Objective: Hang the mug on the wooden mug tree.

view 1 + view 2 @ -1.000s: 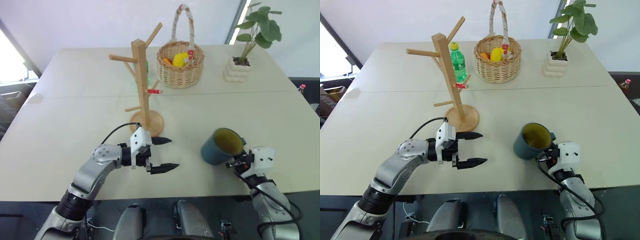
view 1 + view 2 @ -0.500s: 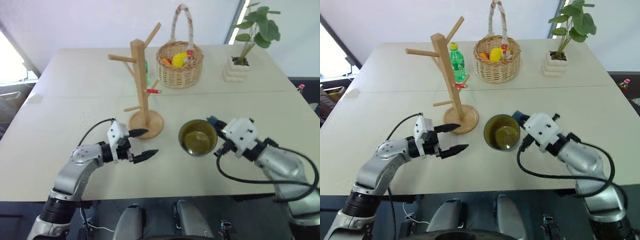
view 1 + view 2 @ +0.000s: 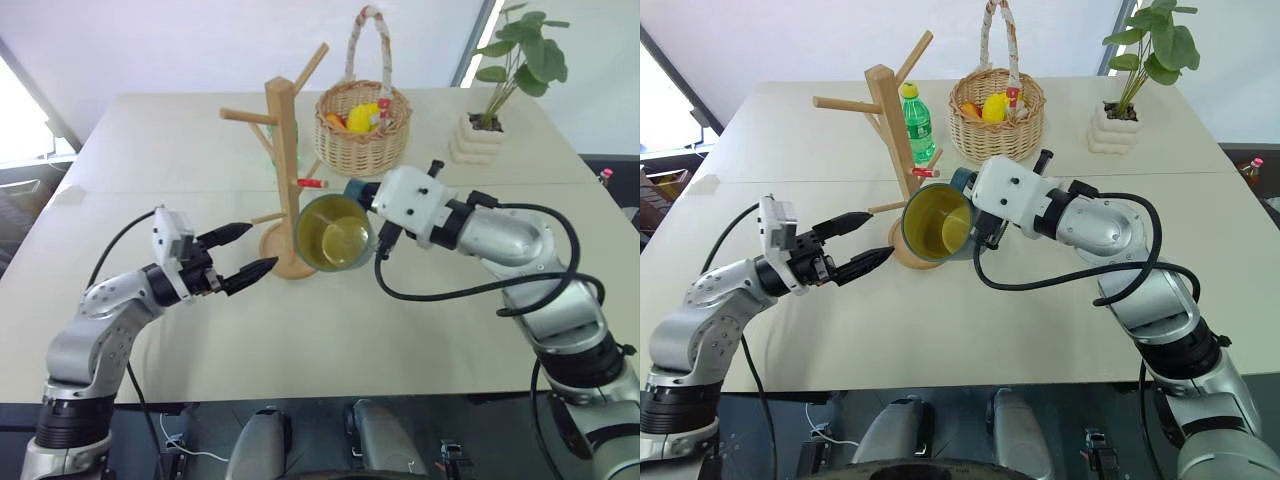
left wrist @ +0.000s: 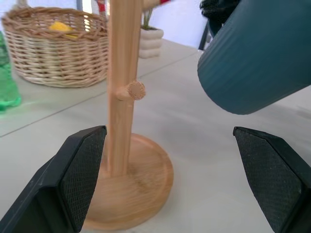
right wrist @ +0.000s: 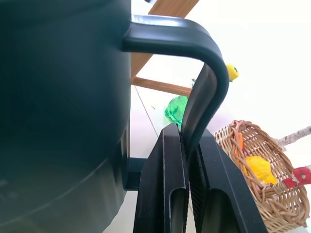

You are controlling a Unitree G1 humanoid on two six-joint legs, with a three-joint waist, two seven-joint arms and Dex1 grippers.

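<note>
The mug (image 3: 335, 232), teal-blue with a yellow inside, hangs in the air just right of the wooden mug tree (image 3: 284, 150), tipped so its mouth faces me. My right gripper (image 5: 187, 138) is shut on the mug's loop handle (image 5: 204, 77), behind the mug in the head views. The mug covers part of the tree's round base (image 4: 138, 187). A red-tipped peg (image 3: 310, 183) sticks out just above the mug's rim. To the left of the base, a little above the table, my left gripper (image 3: 262, 246) is open and empty, pointing at the post (image 4: 121, 87).
A wicker basket (image 3: 362, 135) with fruit stands behind the tree, with a green bottle (image 3: 916, 125) next to it. A potted plant (image 3: 485, 130) is at the back right. The beige table (image 3: 420, 330) has bare room in front.
My right arm lifted the mug off the near right of the table, carried it left to the tree and rolled it. My left gripper drew back to the left and rose, still open.
</note>
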